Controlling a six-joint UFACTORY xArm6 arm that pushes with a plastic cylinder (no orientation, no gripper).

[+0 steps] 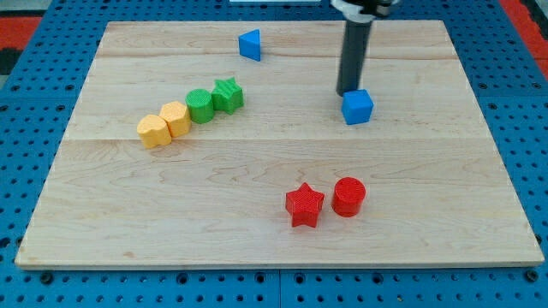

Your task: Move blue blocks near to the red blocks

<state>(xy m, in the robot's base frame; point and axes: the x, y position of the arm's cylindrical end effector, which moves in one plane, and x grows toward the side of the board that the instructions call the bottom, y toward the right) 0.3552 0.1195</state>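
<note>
We see my tip (347, 91) touching the blue cube (358, 107) from the view's top-left; it has no jaws to close.

No text, label, brand, number or sign can be read anywhere in the camera view. The wooden board (274, 162) shows only bare grain, the coloured blocks carry no markings on any visible face, the dark rod is plain, and the blue perforated surface (34, 77) around the board bears only rows of holes.
</note>
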